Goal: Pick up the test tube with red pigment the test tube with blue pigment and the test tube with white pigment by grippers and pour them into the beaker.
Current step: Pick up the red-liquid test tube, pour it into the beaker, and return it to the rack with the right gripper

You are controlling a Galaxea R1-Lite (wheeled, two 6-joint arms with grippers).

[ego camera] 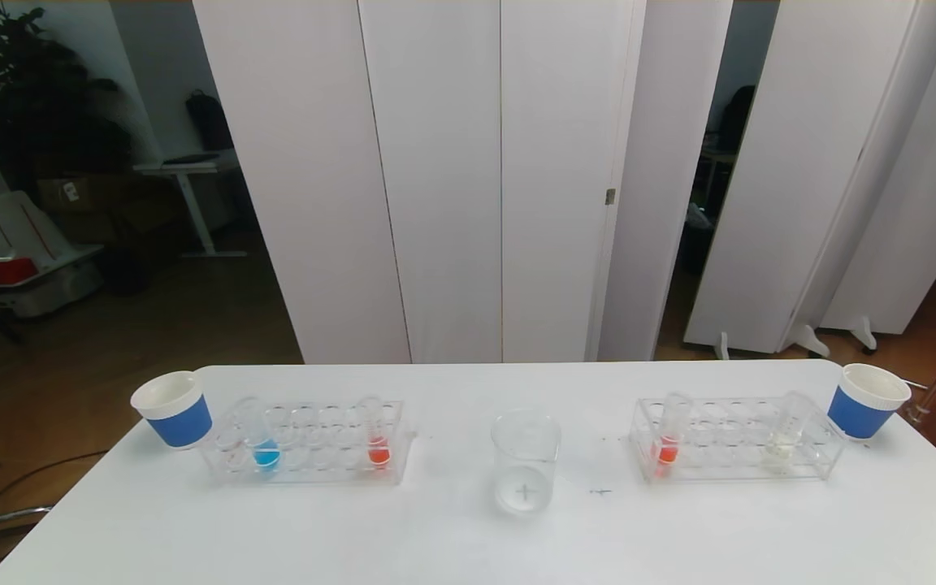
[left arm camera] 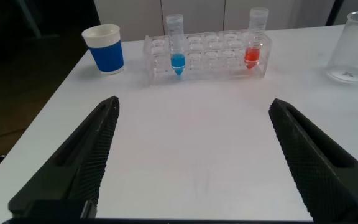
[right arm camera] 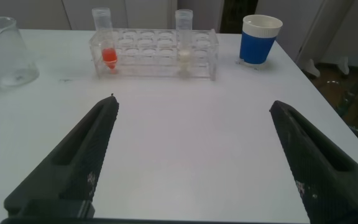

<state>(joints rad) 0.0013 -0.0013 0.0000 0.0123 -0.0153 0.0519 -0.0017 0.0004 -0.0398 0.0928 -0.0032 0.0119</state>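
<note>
The clear beaker [ego camera: 525, 461] stands at the table's middle. In the left rack [ego camera: 305, 443] sit the blue-pigment tube [ego camera: 263, 443] and a red-pigment tube [ego camera: 376, 439]. The right rack [ego camera: 736, 439] holds another red-pigment tube [ego camera: 669, 443] and the white-pigment tube [ego camera: 785, 431]. Neither arm shows in the head view. My left gripper [left arm camera: 193, 106] is open over bare table, well short of the blue tube [left arm camera: 176, 46] and red tube [left arm camera: 254, 40]. My right gripper [right arm camera: 193, 106] is open too, short of the red tube [right arm camera: 105, 43] and the white tube [right arm camera: 183, 43].
A white paper cup with a blue band [ego camera: 174, 409] leans at the table's far left, and another [ego camera: 864, 400] at the far right. The table's left edge [left arm camera: 48, 109] and right edge [right arm camera: 319, 81] run close to the cups. White folding screens stand behind the table.
</note>
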